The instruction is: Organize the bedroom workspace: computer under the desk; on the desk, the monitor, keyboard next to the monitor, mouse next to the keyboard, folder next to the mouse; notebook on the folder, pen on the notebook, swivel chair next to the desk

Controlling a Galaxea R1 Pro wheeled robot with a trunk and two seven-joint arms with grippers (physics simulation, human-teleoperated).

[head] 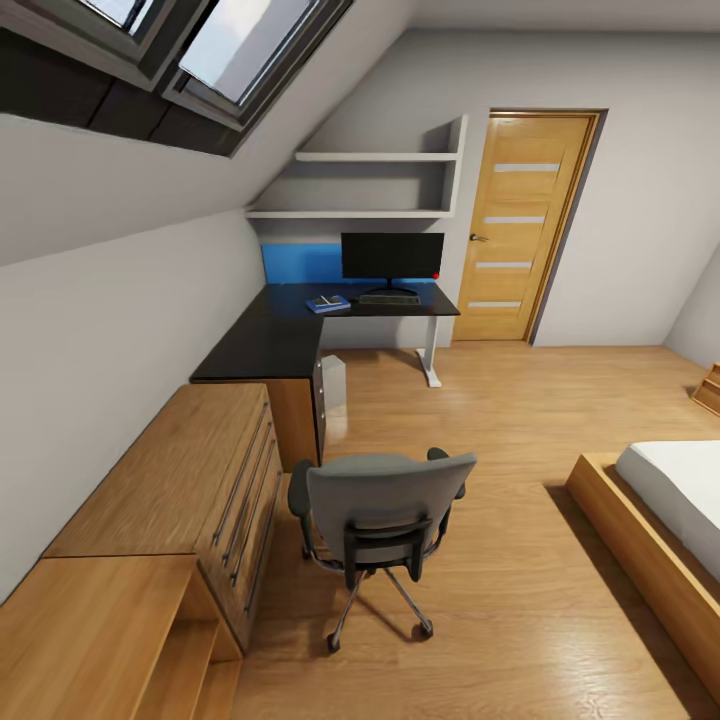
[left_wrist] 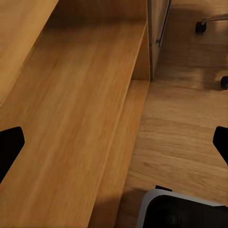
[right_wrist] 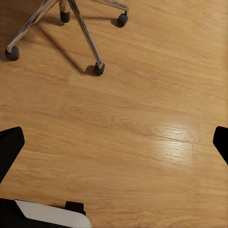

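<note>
The black L-shaped desk (head: 285, 335) stands in the far corner with the monitor (head: 392, 256) on it. The keyboard (head: 389, 298) lies in front of the monitor. Left of it lies the blue folder (head: 328, 304) with a small greyish notebook on top. The mouse and pen are too small to make out. The grey computer (head: 334, 382) stands under the desk. The swivel chair (head: 385, 505) is out on the floor, its back toward me and its seat hidden; its chrome legs (right_wrist: 78, 26) show below my right gripper. My left gripper (left_wrist: 114, 147) and right gripper (right_wrist: 114, 145) hang open and empty.
A light wooden chest (head: 190, 470) with bar handles lines the left wall, and a lower wooden shelf (left_wrist: 71, 118) lies under my left gripper. A bed (head: 665, 500) sits at the right. A wooden door (head: 520, 225) is beyond the desk, under a sloped ceiling.
</note>
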